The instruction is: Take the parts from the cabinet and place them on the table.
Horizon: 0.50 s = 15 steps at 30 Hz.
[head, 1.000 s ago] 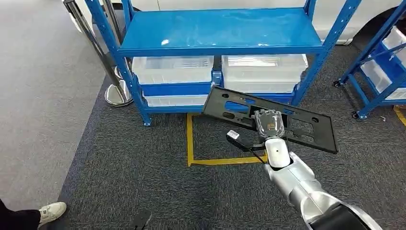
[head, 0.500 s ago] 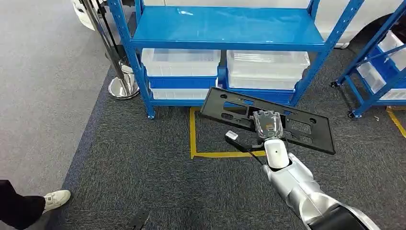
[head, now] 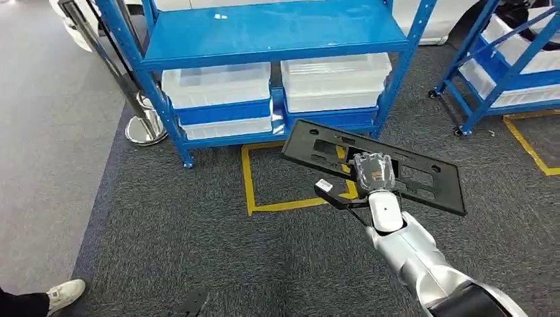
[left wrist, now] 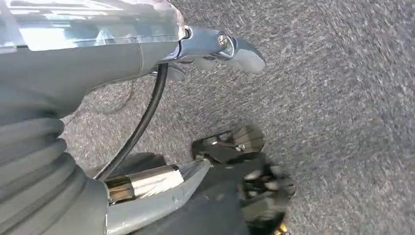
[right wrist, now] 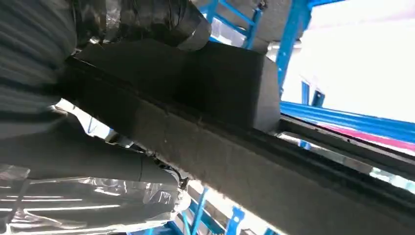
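In the head view my right hand (head: 374,172) grips a long flat black plastic part (head: 310,145) with several cut-outs and holds it level above the dark carpet, in front of the blue cabinet (head: 271,33). The right wrist view shows the same part (right wrist: 220,161) close up as a dark bar, with my right hand (right wrist: 73,161) wrapped around it. My left hand (left wrist: 195,112) hangs over the carpet in the left wrist view, fingers apart and holding nothing.
Clear plastic bins (head: 218,86) sit on the cabinet's lower shelves. A second blue rack (head: 502,72) stands at the right. A chrome stanchion base (head: 145,129) is left of the cabinet. Yellow tape (head: 248,181) marks the floor. A person's white shoe (head: 65,294) is at the bottom left.
The whole picture has shifted, so the camera has moved; the cabinet now sits further left. My right hand still holds the black part in the same pose.
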Each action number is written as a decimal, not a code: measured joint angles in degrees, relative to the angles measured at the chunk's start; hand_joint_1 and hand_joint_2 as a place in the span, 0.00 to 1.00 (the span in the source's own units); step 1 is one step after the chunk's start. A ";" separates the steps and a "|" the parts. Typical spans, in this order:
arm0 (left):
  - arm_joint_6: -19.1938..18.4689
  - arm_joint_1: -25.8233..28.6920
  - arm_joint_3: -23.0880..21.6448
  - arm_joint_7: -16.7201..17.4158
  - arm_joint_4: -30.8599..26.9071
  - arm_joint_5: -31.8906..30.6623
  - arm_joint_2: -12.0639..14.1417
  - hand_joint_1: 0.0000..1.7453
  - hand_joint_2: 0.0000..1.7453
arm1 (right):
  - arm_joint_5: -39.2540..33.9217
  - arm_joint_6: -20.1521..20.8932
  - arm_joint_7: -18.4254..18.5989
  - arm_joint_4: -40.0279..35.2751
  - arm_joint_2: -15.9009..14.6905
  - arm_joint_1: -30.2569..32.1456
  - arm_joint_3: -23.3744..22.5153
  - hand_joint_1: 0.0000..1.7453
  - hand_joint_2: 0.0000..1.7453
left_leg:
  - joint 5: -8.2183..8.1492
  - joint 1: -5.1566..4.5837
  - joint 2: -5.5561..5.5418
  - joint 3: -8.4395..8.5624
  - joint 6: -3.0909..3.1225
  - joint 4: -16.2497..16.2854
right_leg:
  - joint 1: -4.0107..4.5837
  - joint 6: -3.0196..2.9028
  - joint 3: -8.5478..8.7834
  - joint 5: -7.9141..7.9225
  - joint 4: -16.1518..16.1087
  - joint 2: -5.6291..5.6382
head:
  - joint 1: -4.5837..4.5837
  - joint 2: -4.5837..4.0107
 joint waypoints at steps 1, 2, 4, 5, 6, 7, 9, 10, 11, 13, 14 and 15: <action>0.00 0.04 0.00 0.00 0.00 0.00 0.00 0.00 1.00 | 0.00 0.02 0.00 0.00 0.00 0.09 0.00 1.00 1.00 | 0.64 0.01 0.00 -0.06 0.03 0.30 | 0.00 0.08 -0.17 0.09 0.11 0.59 | 0.02 0.00; 0.00 0.06 0.00 0.00 0.00 0.00 0.00 0.00 1.00 | 0.00 0.02 0.00 0.00 0.00 0.12 0.00 1.00 1.00 | 2.71 0.02 -0.03 1.46 0.13 -2.54 | -0.01 0.17 -0.27 0.14 0.27 1.27 | 0.00 0.00; 0.00 -0.02 0.00 0.00 0.00 -0.07 0.00 0.00 1.00 | 0.02 0.02 0.00 -0.02 0.02 0.03 0.00 1.00 1.00 | 7.93 0.10 -1.39 6.81 0.58 -12.73 | -0.01 0.28 -0.26 0.18 0.60 2.54 | 0.00 0.00; 0.02 -0.03 0.00 0.00 0.00 -0.15 0.04 0.00 1.00 | 0.11 0.02 0.00 -0.02 0.02 0.02 -0.02 1.00 1.00 | 7.93 0.27 -4.39 8.30 0.96 -16.07 | -0.20 0.42 -0.43 0.26 0.62 2.91 | 0.06 0.00; 0.09 0.02 0.06 -0.02 0.00 -0.15 0.13 0.00 1.00 | 0.31 0.04 -0.07 -0.02 0.00 -0.26 -0.04 1.00 1.00 | 8.10 0.46 -5.68 8.55 0.91 -16.69 | 0.04 0.94 -0.90 0.60 0.79 3.45 | 0.09 0.00; 0.13 -0.06 0.11 -0.02 0.00 -0.18 0.13 0.00 1.00 | 0.44 0.04 -0.11 -0.04 0.11 -0.29 -0.07 1.00 1.00 | 7.80 0.32 -5.02 8.67 0.89 -17.34 | -0.25 1.39 -1.38 0.90 0.76 3.94 | -0.05 0.00; 0.13 0.00 0.13 0.00 0.00 -0.35 0.15 0.00 1.00 | 0.63 0.04 -0.31 -0.02 0.06 -0.25 -0.44 1.00 1.00 | 8.09 0.05 -4.07 8.50 1.17 -17.34 | -0.65 2.51 -1.68 1.71 0.01 5.35 | 0.02 0.00; 0.13 -0.04 0.13 -0.02 0.00 -0.39 0.11 0.00 1.00 | 0.66 0.04 -0.35 -0.02 -0.16 -0.27 -0.61 1.00 1.00 | 8.79 0.66 -3.29 8.76 1.67 -18.37 | -0.20 3.02 -1.83 1.96 -0.17 5.80 | 0.15 0.00; 0.13 -0.14 0.13 -0.09 0.00 -0.46 0.13 0.00 1.00 | 0.70 0.07 -0.33 -0.04 -0.35 -0.37 -0.74 1.00 1.00 | 9.25 0.69 -2.36 8.93 2.03 -18.92 | -0.16 3.00 -2.15 0.97 0.55 2.68 | 0.11 0.00; 0.13 -0.10 0.15 -0.20 0.00 -0.55 0.11 0.00 1.00 | 0.98 0.15 -0.35 -0.04 -0.29 -0.82 -0.87 1.00 1.00 | 9.45 0.58 -1.04 8.69 2.41 -19.04 | -0.09 3.37 -5.01 -3.50 7.25 -0.51 | 0.32 0.00; 0.13 -0.01 0.15 -0.17 0.00 -0.57 0.13 0.00 1.00 | 1.20 0.20 -0.35 -0.04 -0.24 -0.87 -0.90 1.00 1.00 | 9.45 0.57 -0.26 8.52 2.41 -18.91 | -0.12 3.61 -7.00 -5.68 12.06 -0.96 | 0.30 0.00; 0.13 0.06 0.17 -0.17 0.00 -0.61 0.13 0.00 1.00 | 1.47 0.24 -0.31 -0.02 -0.24 -0.86 -0.92 1.00 1.00 | 9.45 0.57 0.50 8.32 2.41 -18.79 | -0.20 3.81 -8.57 -6.98 15.95 -1.12 | 0.35 0.00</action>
